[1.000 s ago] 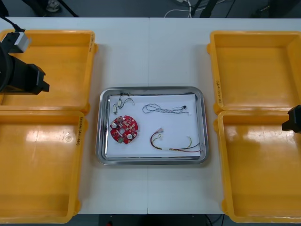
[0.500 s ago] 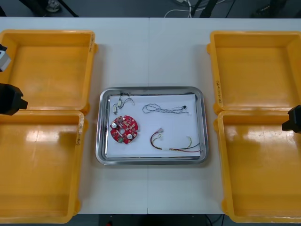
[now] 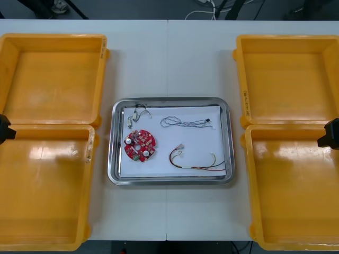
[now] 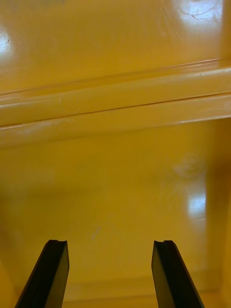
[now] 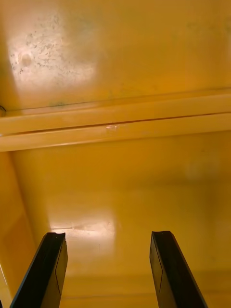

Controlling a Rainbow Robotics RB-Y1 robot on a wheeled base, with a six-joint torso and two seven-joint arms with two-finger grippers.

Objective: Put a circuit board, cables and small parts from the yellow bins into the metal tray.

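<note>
The metal tray [image 3: 228, 138] sits mid-table with a white inside. In it lie a round red circuit board [image 3: 140, 145], a twisted blue and white cable [image 3: 183, 123], a red and yellow cable [image 3: 193, 161] and small pale parts [image 3: 136, 114] on thin wires. My left gripper [image 3: 4, 130] is at the far left edge, over the rims between the two left yellow bins. In the left wrist view the left gripper [image 5: 108, 267] is open over bare bin floor. My right gripper [image 3: 330, 135] rests at the far right edge; the right gripper [image 4: 110, 274] stands open over the near right bin floor.
Two yellow bins stand on each side: far left [image 3: 53, 79], near left [image 3: 45, 190], far right [image 3: 288, 79], near right [image 3: 294, 193]. All look bare inside. White table shows around the tray. Cables and a shoe lie beyond the far edge.
My left arm has pulled back from over the far left bin toward the left edge and nearer, leaving little of it in view. The right arm has not moved.
</note>
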